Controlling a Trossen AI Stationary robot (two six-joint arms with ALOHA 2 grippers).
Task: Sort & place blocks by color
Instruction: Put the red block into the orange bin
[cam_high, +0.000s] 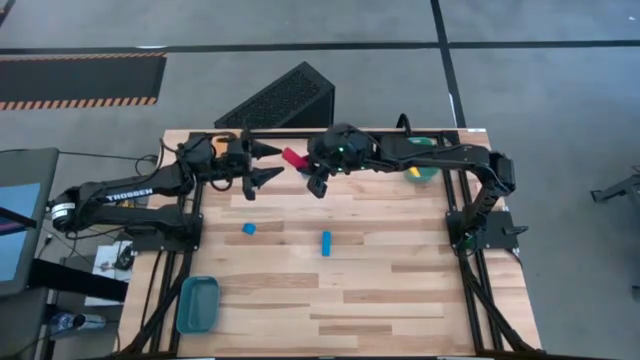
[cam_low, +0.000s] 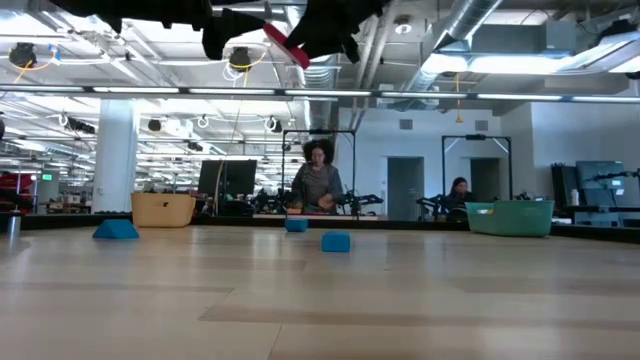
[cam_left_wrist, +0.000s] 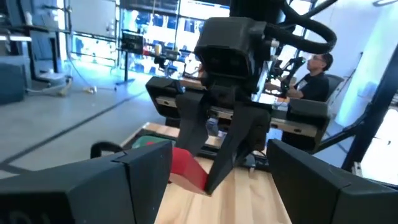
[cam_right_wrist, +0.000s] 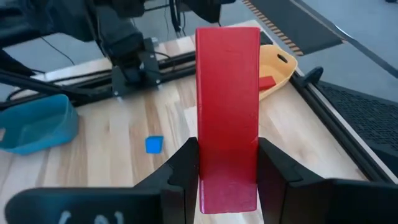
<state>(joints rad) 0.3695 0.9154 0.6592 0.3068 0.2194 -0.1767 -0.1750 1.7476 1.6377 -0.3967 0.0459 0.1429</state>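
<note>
A red bar block (cam_right_wrist: 227, 99) is in my right gripper (cam_right_wrist: 227, 149), which is shut on it high above the table's far middle (cam_high: 305, 168). My left gripper (cam_high: 275, 163) faces it from the table's left. Its fingers are open, and the bar's free end (cam_left_wrist: 186, 168) lies just ahead of the gap without touching them. Two small blue blocks (cam_high: 248, 229) (cam_high: 326, 243) lie flat on the table nearer the middle. My right gripper pinches the red bar's two long sides (cam_right_wrist: 227, 171) between its two fingers, near the bar's back end. The fingers come from the table's right, slanting slightly down, and lie along the bar. The bar sticks out past the fingertips, lifted well clear of the table.
An orange bin (cam_right_wrist: 277, 65) with a red block (cam_right_wrist: 267, 82) in it sits at the far left, under my left arm. A green bin (cam_high: 425, 160) stands far right. A blue bin (cam_high: 198, 303) stands near left. People sit beyond the table (cam_low: 318, 185).
</note>
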